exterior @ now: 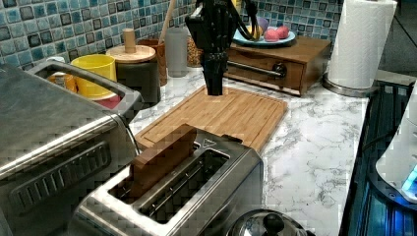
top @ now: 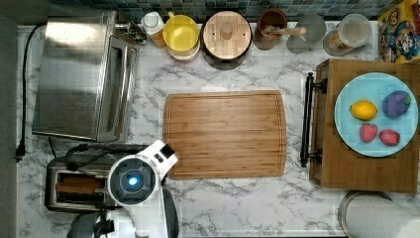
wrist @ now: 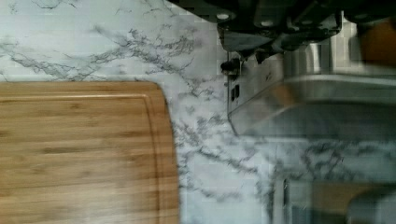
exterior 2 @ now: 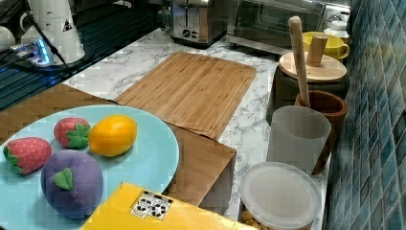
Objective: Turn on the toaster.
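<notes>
Marble worktop [top: 247, 203] carries, in the top view, a steel toaster oven [top: 74, 77] at 10 o'clock and a bamboo cutting board [top: 225, 134] at centre. The toaster [top: 74, 186] sits at 8 o'clock, just below the oven, with a brown slice [exterior: 160, 157] standing in one slot. The gripper [exterior: 215, 91] hangs above the board's far end in the left view; the fingers are nearly closed.
</notes>
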